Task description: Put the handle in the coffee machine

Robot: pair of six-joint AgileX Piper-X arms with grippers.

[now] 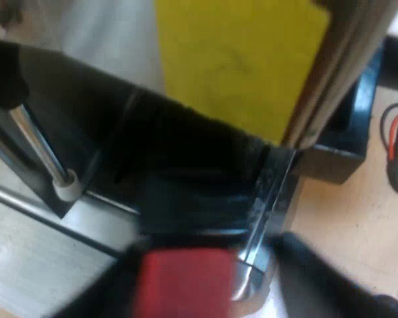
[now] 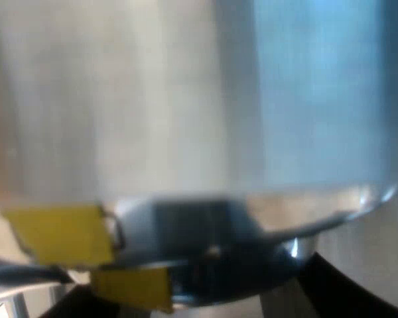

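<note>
Right at the left gripper (image 1: 207,281) lies the red end (image 1: 184,285) of the handle (image 1: 192,205); I cannot tell if this gripper is clamped on it or loose. From the red end the handle runs dark and blurred toward twelve o'clock, and I cannot tell if it is locked in. A bright metal edge (image 1: 262,205) is just beside it at two o'clock. At ten o'clock stands a metal rod (image 1: 36,149) with a white tip (image 1: 67,187). A yellow panel (image 1: 242,63) is at twelve o'clock, a wooden table (image 1: 358,225) at three. The right wrist view gives instead a shiny metal wall (image 2: 186,99) close before the right gripper (image 2: 205,310), with yellow patches (image 2: 60,232) near its rim; this gripper's state I cannot tell either.
</note>
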